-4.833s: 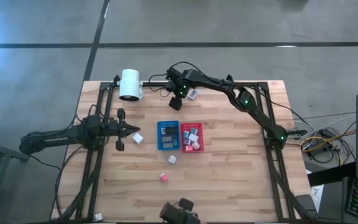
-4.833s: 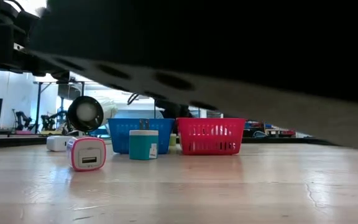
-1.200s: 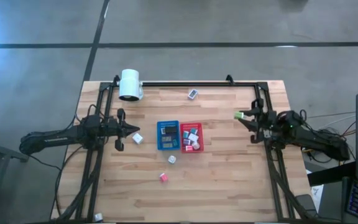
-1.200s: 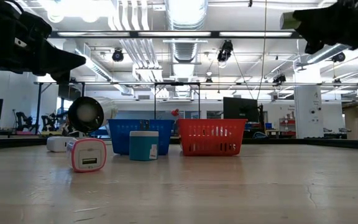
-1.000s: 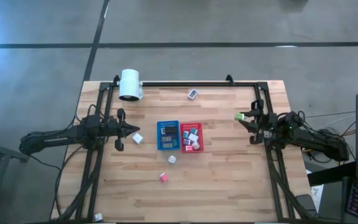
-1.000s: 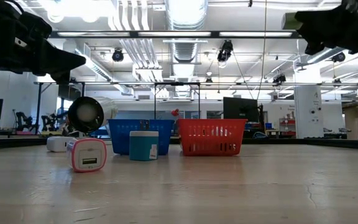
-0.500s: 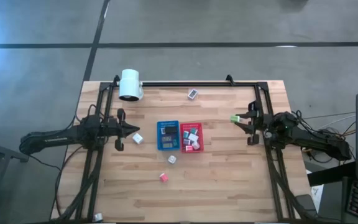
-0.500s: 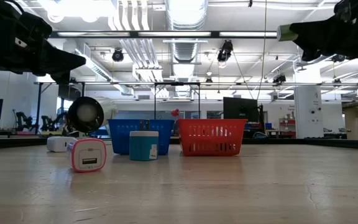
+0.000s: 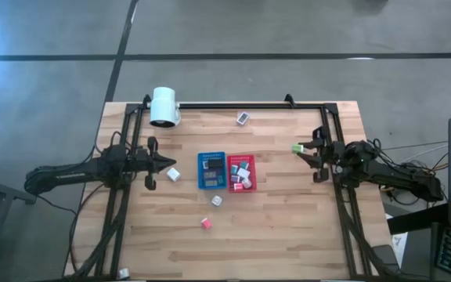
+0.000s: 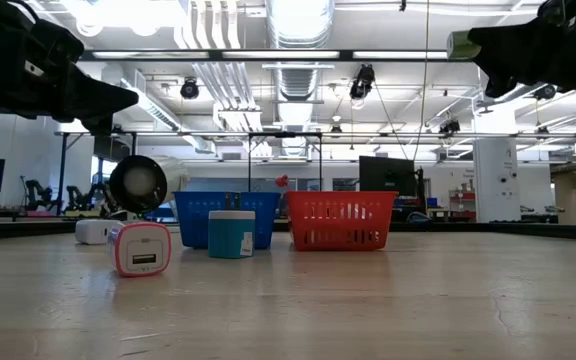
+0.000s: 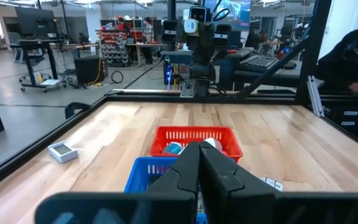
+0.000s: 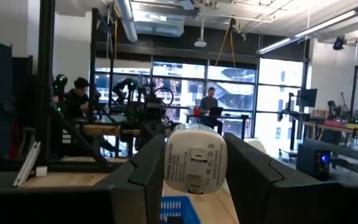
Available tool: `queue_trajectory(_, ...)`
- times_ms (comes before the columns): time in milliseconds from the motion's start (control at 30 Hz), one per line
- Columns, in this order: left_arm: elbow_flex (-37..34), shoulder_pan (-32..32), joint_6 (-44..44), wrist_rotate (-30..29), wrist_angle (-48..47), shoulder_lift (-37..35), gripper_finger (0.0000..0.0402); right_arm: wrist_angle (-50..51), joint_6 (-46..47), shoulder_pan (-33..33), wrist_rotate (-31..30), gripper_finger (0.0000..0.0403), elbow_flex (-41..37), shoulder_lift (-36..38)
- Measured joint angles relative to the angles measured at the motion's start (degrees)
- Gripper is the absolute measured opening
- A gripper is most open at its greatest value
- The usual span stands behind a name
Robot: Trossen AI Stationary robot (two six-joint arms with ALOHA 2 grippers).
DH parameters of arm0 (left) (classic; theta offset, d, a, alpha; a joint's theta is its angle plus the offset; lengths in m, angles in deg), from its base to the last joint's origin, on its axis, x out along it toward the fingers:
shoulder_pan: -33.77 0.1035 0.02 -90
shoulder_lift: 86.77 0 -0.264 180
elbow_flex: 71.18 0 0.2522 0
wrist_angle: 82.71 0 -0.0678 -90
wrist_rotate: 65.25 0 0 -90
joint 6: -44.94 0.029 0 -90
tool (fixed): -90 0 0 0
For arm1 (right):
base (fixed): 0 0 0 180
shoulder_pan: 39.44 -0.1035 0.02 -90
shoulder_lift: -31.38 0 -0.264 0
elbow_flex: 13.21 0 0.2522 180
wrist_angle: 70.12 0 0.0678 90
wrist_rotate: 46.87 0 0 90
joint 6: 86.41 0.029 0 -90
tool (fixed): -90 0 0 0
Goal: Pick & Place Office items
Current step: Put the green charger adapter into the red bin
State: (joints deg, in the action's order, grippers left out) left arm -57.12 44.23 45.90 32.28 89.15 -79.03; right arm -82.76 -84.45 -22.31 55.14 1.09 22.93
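Observation:
My right gripper (image 9: 299, 149) hovers at the table's right side, shut on a small white charger cube (image 12: 194, 158) with a greenish side (image 9: 296, 148). Near the left side my left gripper (image 9: 163, 163) is shut, with nothing between its fingers, just short of a white cube (image 9: 173, 174). The blue tray (image 9: 211, 170) and the red tray (image 9: 241, 172) stand side by side mid-table with several small items inside. Loose items rest flat on the wood: a pink-rimmed cube (image 10: 139, 247), a teal cube (image 10: 231, 233) and one (image 9: 243, 118) near the far rail. My right gripper pinches the white cube by its two opposite sides (image 12: 168, 163), one finger (image 12: 146, 171) on each. The fingers come from the table's right, close to level, tipped a little upward. The cube is lifted clear, high above the table, its printed face toward the wrist.
A big white cylinder (image 9: 164, 106) lies at the far left corner. A black rail frame (image 9: 233, 105) runs along the far edge and down both sides. Bare wood lies between the trays and my right gripper, and toward the near edge.

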Motion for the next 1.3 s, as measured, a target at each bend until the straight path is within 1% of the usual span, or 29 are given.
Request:
queue_trajectory(200,0.0,0.0,-1.1,0.0,0.0,0.0,0.0014,-1.8,-0.3,0.0,0.0,0.0128,1.5,-2.4)
queue_trajectory(367,0.0,0.0,-1.5,0.0,0.0,0.0,0.0014,-0.9,-0.8,0.0,0.0,0.0128,4.9,-8.2)
queue_trajectory(433,0.0,0.0,-1.5,0.0,0.0,0.0,0.0014,0.4,0.0,0.0,-0.1,0.0128,7.5,-11.9)
queue_trajectory(533,0.0,0.0,-2.4,0.0,0.0,0.0,0.0014,6.7,0.9,0.0,-0.6,0.0128,13.5,-18.6)
queue_trajectory(667,0.0,0.0,-2.3,0.0,0.6,0.0,0.0014,15.7,0.8,0.0,-4.7,0.0128,22.2,-30.0)
queue_trajectory(867,0.0,0.0,-0.7,0.0,1.2,0.0,0.0014,18.4,0.0,-0.1,-5.1,0.0128,33.0,-47.4)
queue_trajectory(1000,0.0,0.0,-0.5,0.0,1.3,0.0,0.0014,24.8,-3.8,-1.5,-5.6,0.0128,40.5,-56.7)
queue_trajectory(1167,0.0,0.0,0.4,-0.1,1.2,0.0,0.0014,36.0,-5.3,-5.0,-11.2,0.0128,50.3,-65.7)
queue_trajectory(1233,0.0,0.0,0.9,-0.1,1.3,0.0,0.0014,39.9,-5.7,-7.0,-14.2,0.0128,53.3,-69.2)
queue_trajectory(1300,0.0,0.0,0.9,-0.3,1.3,0.0,0.0014,43.0,-6.8,-8.9,-15.5,0.0128,55.9,-72.2)
